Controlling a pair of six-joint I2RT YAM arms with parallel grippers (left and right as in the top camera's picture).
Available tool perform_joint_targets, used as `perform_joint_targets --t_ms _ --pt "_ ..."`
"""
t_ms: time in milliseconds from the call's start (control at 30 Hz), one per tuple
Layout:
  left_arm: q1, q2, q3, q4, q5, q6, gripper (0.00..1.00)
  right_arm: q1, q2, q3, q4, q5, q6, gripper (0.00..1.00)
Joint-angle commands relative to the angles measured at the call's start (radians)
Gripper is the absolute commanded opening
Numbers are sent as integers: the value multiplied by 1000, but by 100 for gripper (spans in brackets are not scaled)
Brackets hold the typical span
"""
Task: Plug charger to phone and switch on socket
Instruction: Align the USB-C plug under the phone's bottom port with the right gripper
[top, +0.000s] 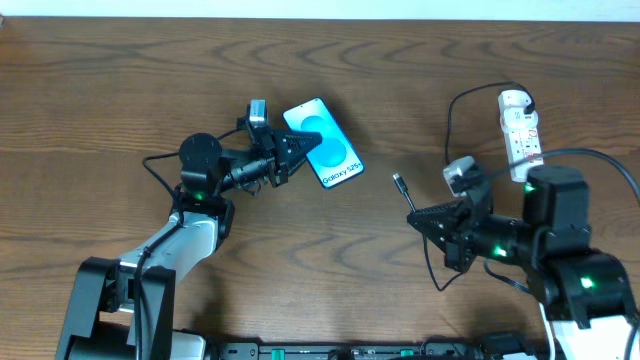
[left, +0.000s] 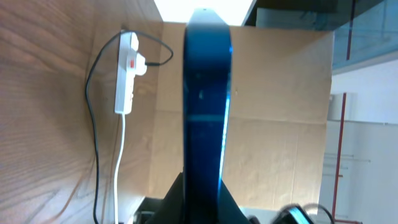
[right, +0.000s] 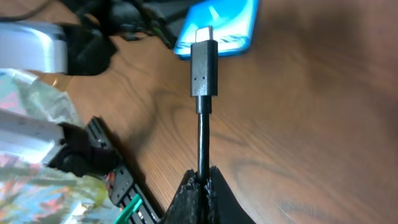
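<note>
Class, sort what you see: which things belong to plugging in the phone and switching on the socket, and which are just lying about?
For the job: phone, charger, socket.
Just lying about: cardboard panel, crinkled shiny wrapping.

The table (top: 320, 90) is lit evenly and fairly brightly in the overhead view, seemingly from above. Only soft, short shadows are cast on the wood, and a pale strip is washed out along the top edge. The screen of the phone (top: 322, 143) is rendered bright cyan there, without glare. In the left wrist view the phone is seen edge-on, close to the lens, dark and blurred. A blown-out white patch is seen behind its top, while the socket (left: 126, 74) is kept reasonably sharp. In the right wrist view the plug of the charger (right: 204, 68) is held in fair focus and a faint shadow is thrown to its left. The background is softened, and the wood at the right is left dim.
</note>
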Motion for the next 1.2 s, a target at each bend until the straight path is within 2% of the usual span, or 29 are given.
perform_joint_targets --t_ms 0,167,267,333,467,633,700,1167 --pt "0 -7 32 13 42 24 8 16 34 -17 7 103 56 1" --pt "0 -7 32 13 27 24 7 16 57 -17 7 97 57 1" --pt "0 -7 32 13 -2 24 7 18 58 -17 34 -63 71 1" --pt "0 -7 32 19 -30 5 7 46 65 -17 45 -95 71 1" --pt "-1 -7 32 82 -20 1 7 152 116 -17 100 -32 89 1" --pt "-1 -7 32 89 -6 1 7 229 181 -17 151 9 114 1" --pt "-1 -7 32 89 3 2 8 249 208 -17 151 81 135 1" --pt "-1 -7 32 88 8 -10 8 263 227 -17 171 104 169 1"
